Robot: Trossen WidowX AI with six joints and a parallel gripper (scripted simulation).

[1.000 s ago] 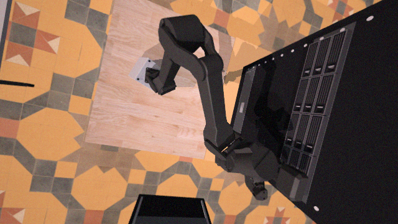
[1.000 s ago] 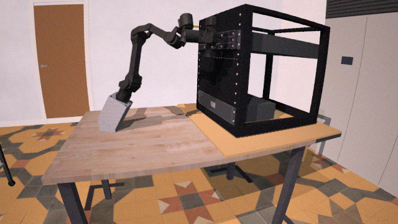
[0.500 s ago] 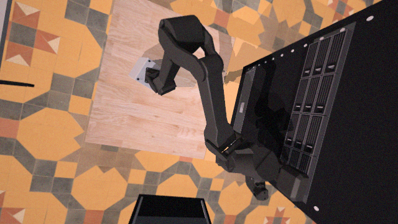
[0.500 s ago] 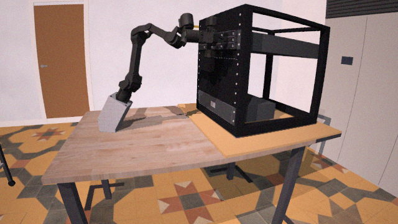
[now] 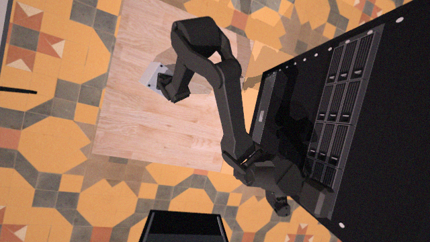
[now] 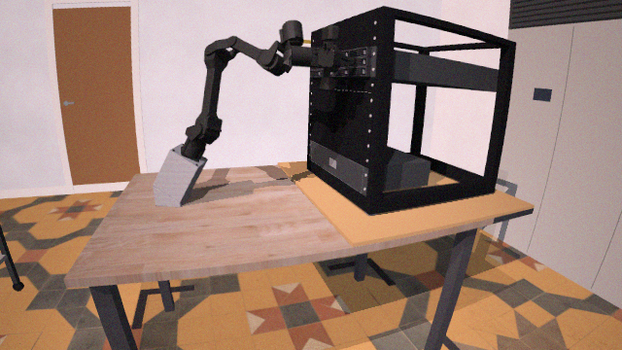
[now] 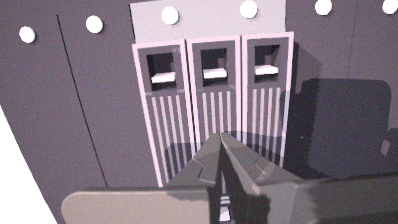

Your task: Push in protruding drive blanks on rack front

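Possibly the rack (image 5: 386,117) (image 6: 381,107), standing loose on the table (image 5: 134,134) (image 6: 219,233), slides or tips if the closed, empty pincer (image 7: 219,140) pushes its high-set drive blanks (image 5: 349,97) (image 7: 215,100) too hard (latches can resist).

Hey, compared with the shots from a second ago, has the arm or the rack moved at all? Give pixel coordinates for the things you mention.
Nothing visibly changed. The arm (image 5: 232,111) (image 6: 212,92) keeps its pose, reaching to the front of the rack (image 5: 379,134) (image 6: 381,112), and the rack sits upright in the same place. No grasp or release shows; the gripper (image 7: 219,140) is closed on nothing.
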